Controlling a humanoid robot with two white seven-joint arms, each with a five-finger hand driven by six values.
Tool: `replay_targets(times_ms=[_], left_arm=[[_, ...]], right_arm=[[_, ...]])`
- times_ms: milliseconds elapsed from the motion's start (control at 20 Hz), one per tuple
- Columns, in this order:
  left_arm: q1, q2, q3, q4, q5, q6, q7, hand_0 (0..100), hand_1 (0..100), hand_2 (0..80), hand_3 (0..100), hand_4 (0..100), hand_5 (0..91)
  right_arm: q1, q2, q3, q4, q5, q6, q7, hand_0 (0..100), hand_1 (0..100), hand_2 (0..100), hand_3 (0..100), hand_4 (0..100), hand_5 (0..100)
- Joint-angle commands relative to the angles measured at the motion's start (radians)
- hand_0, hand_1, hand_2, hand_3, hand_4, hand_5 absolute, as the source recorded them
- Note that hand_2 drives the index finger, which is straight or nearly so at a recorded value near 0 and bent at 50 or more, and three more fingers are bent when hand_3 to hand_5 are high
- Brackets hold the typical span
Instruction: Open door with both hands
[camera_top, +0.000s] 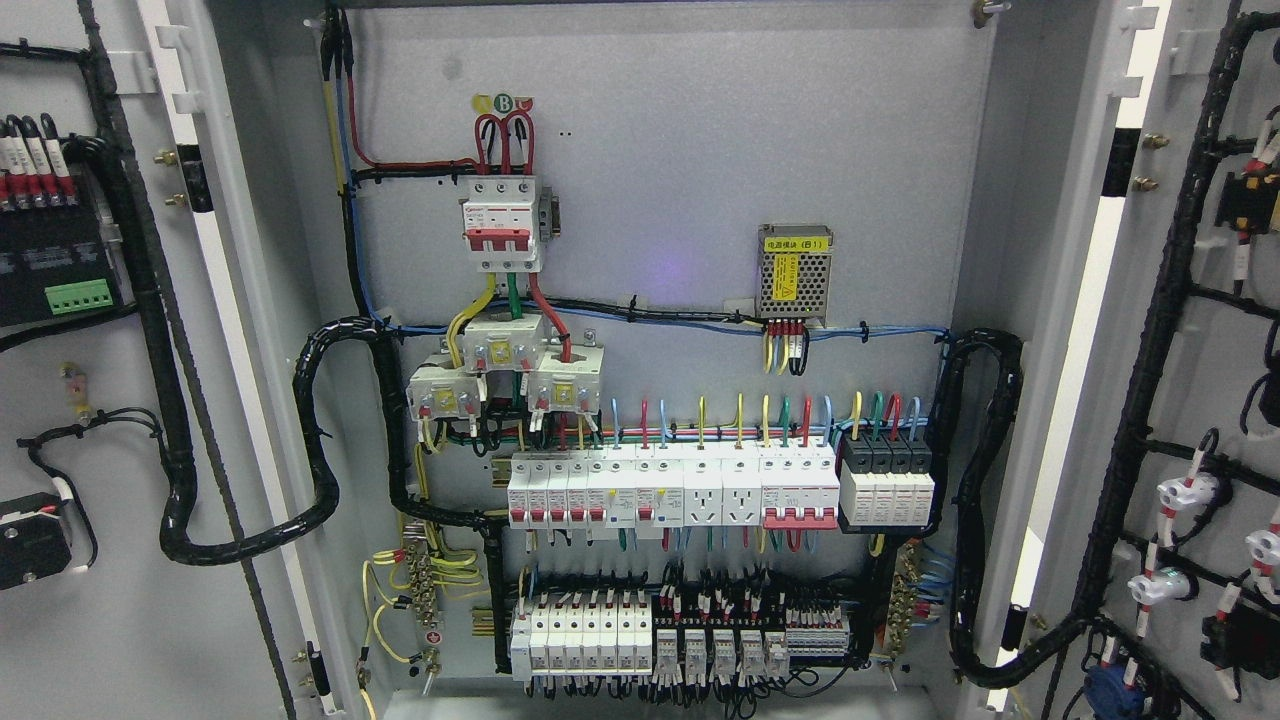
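Standing wide open at both edges of the view: the left door filling the left margin, the right door filling the right, each swung back on its outer side so the inner faces are turned toward the camera. Running top to bottom along their long axes, both leaves, with free edges pointing out toward the viewer and hinge lines sitting against the cabinet frame. Judging from the sheet-metal look, handling as stiff, smooth, fairly heavy panels, made heavier by the parts bolted to their backs and tugged at by the black cable bundle looping from the left leaf into the box and a matching one on the right. Gripping, if any further swing were needed, along the bare vertical free edge, well clear of the wiring, never on the cables or the fittings. Showing between the doors, the grey back panel with a red-and-white main breaker, a small mesh-covered power supply, and rows of white breakers below. Appearing nowhere in view, either hand of the robot, so finger posture impossible to tell. Looking, on this evidence, essentially finished as a task.
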Motion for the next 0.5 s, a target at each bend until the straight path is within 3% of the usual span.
replay_targets(times_ms=[0, 100, 451], left_arm=[[-0.013, -0.039, 0.051, 0.236, 0.003, 0.0, -0.002, 0, 0, 0.0, 0, 3, 0.0], [-0.013, -0.039, 0.053, 0.232, 0.004, 0.0, -0.002, 0, 0, 0.0, 0, 3, 0.0], [-0.012, -0.038, 0.066, 0.215, 0.003, 0.0, -0.002, 0, 0, 0.0, 0, 3, 0.0]], right_arm=[[-0.033, 0.075, -0.03, 0.147, 0.08, 0.035, -0.01, 11, 0, 0, 0, 0, 0], [-0.033, 0.078, -0.026, 0.153, 0.089, 0.056, -0.034, 11, 0, 0, 0, 0, 0], [-0.033, 0.082, -0.03, 0.15, 0.132, 0.079, -0.039, 11, 0, 0, 0, 0, 0]])
